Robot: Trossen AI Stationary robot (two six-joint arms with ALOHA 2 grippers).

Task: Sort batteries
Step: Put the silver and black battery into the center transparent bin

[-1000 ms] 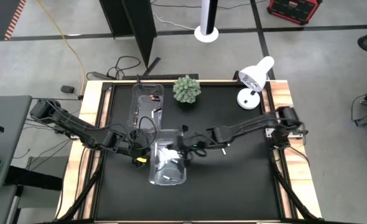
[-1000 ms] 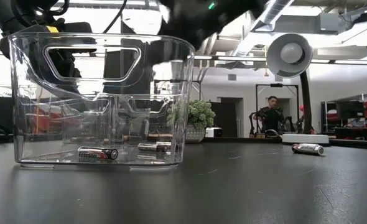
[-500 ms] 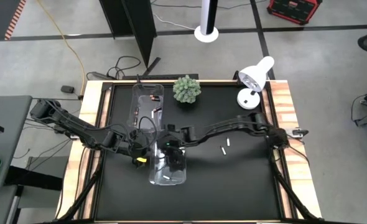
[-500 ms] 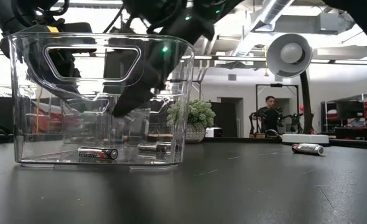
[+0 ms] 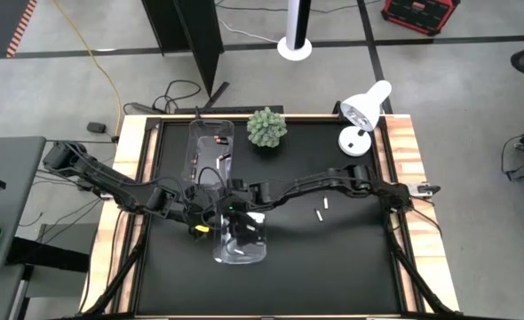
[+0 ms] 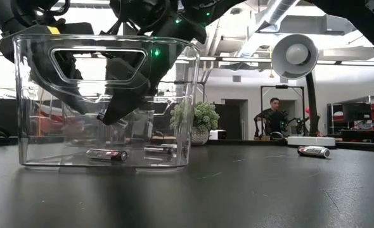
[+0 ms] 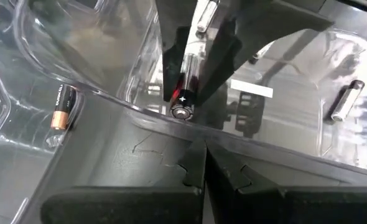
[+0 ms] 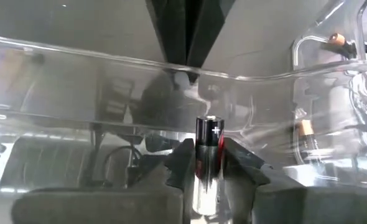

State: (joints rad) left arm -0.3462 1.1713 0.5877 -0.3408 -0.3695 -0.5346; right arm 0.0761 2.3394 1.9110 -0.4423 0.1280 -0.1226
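My right gripper [image 8: 207, 157] reaches down into the near clear bin [image 5: 255, 253], shut on a battery [image 8: 206, 134] with a silver body and a dark plus end. My left gripper [image 7: 201, 155] is shut and stands outside that bin's left rim [image 7: 140, 115]. Silver batteries [image 6: 108, 154] lie on the near bin's floor. Dark batteries with copper ends [image 7: 60, 109] lie in the far clear bin [image 5: 210, 147]. Two loose batteries [image 5: 322, 208] lie on the table to the right. My right gripper pinches the battery's body [image 8: 206, 171] between its two fingers [image 8: 182, 163]. The battery lies along the fingers, its plus end [image 7: 182, 112] jutting past the tips. The fingers slant down from the table's right, and the battery hangs tilted above the bin floor. My left gripper's shut fingertips [image 8: 185, 70] meet the near bin's left rim from outside, slanting down; whether they press on it I cannot tell.
A small green plant [image 5: 266, 127] and a white desk lamp [image 5: 364, 111] stand at the table's far edge. Two loose batteries lie on open black tabletop right of the bins. A person [image 6: 276, 114] sits in the room behind.
My right gripper has swung toward the table's left edge and down into the near bin, tipping steeper, with the battery still between its fingers. The near bin has shifted slightly on the table, and a battery on its floor has moved with it.
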